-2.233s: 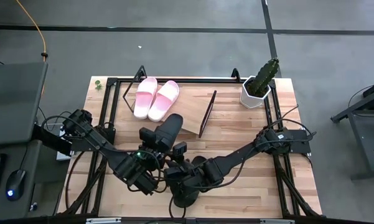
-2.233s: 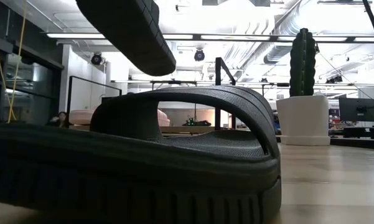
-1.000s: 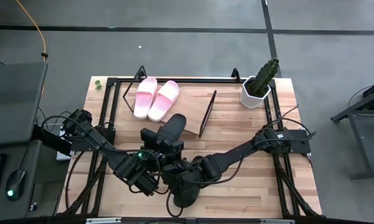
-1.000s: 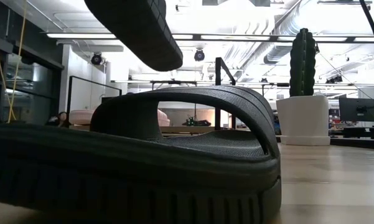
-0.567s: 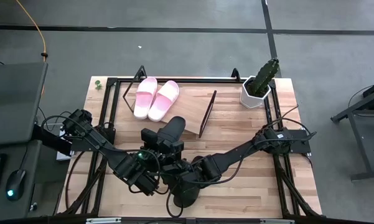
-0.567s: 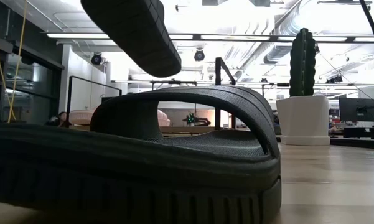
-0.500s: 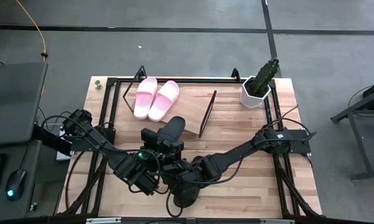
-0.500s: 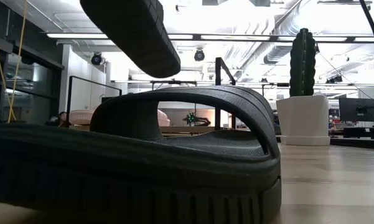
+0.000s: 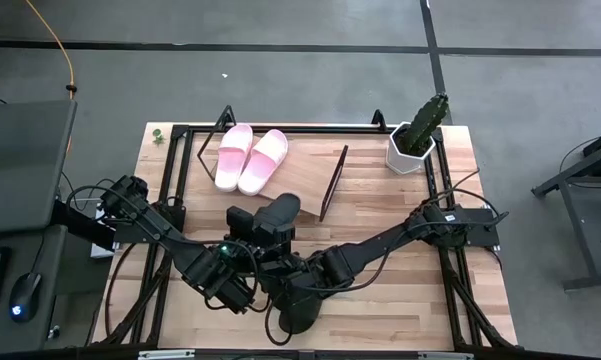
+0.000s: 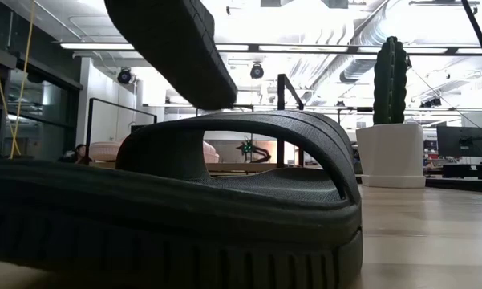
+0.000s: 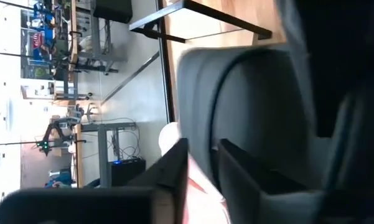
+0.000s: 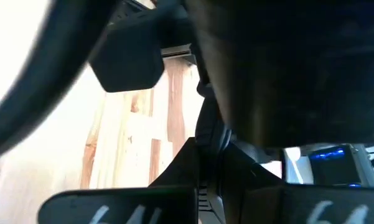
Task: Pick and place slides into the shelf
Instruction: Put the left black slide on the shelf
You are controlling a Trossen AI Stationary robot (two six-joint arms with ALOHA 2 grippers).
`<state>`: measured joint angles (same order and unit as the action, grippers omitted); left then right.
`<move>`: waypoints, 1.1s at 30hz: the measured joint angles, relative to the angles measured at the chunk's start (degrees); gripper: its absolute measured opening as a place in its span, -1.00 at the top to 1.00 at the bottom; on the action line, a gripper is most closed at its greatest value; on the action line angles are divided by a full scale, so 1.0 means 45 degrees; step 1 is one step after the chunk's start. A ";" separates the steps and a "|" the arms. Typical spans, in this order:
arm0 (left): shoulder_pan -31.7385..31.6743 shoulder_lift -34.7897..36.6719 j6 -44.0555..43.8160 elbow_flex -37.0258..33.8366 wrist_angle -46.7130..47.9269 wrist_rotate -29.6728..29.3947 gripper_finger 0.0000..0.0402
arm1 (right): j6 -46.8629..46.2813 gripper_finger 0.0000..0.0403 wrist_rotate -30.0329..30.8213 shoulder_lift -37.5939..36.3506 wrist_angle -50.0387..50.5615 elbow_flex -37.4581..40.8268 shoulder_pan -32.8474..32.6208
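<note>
1. The raised black slide [image 9: 278, 212] is my main concern: it hangs in the air above the table [image 9: 400, 300], just off the near edge of the shelf [image 9: 305, 190], with its heel towards the board. In the low view its ridged sole [image 10: 172, 48] shows tilted, high over the other black slide
2. The second black slide [image 9: 300, 312] lies flat on the table near the front edge, below the two wrists. It fills most of the low view [image 10: 224, 201], strap arching up, sole down
3. The two pink slides [image 9: 233, 155] [image 9: 265, 160] sit side by side on the left part of the slanted shelf board, touching or nearly so. The right part of the board is bare wood
4. The left gripper [image 9: 252, 235] is against the toe end of the raised black slide. From its wrist I see its fingers [image 11: 236, 163] set slightly apart, with a narrow light gap between them, and the slide's grey strap right beyond them. I see nothing clamped in that gap
5. The right gripper [image 9: 285, 262] comes in from the right, low under the raised slide and just beside the left one. Its jaws are closed tight together [image 12: 199, 155]; a dark mass looms directly over them, but I cannot tell whether they pinch any part of the slide
6. A cactus in a white pot [image 9: 412, 145] stands at the far right corner of the table, well apart from the shelf; the low view shows it upright [image 10: 390, 152]
</note>
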<state>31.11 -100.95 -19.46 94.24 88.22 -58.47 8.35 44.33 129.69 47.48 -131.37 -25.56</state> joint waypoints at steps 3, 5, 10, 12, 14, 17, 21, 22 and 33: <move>0.0000 0.0000 -0.0136 -0.0001 0.0111 -0.0396 0.37 | -0.0041 0.98 -0.0010 0.0000 0.0160 0.0000 -0.0015; 0.0000 0.0000 -0.0332 -0.0001 0.0343 -0.0788 0.20 | -0.0031 0.98 0.0066 0.0000 0.0219 0.0000 -0.0015; 0.0000 0.0143 -0.0550 -0.0002 0.0447 -0.1314 -0.17 | -0.0068 0.98 0.0113 0.0000 0.0351 0.0000 0.0005; -0.0002 0.0303 -0.0610 0.0096 0.0471 -0.1342 -0.27 | 0.0055 0.98 0.0155 -0.0004 0.0424 0.0000 0.0013; 0.0000 0.0610 -0.0631 0.0219 0.0386 -0.1373 -0.33 | 0.0114 0.98 0.0281 -0.0010 0.0533 0.0000 0.0057; 0.0019 0.1306 -0.0631 0.0464 0.0376 -0.1350 -0.37 | 0.0150 0.98 0.0431 0.0005 0.0999 0.0015 0.0232; 0.0014 0.2248 -0.0431 0.0988 0.0387 -0.0852 -0.35 | 0.0154 0.98 0.0397 0.0005 0.1425 0.0015 0.0526; 0.0010 0.2471 -0.0371 0.1183 0.0400 -0.0833 -0.34 | 0.0156 0.98 0.0207 0.0005 0.1454 0.0015 0.0605; 0.0010 0.4272 0.1311 0.3607 0.0396 -0.0554 -0.16 | 0.2506 0.99 -0.1016 0.0005 0.0937 0.0015 0.1656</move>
<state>31.16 -81.72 -13.56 110.47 90.00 -60.96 19.62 39.76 129.71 51.69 -131.31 -18.11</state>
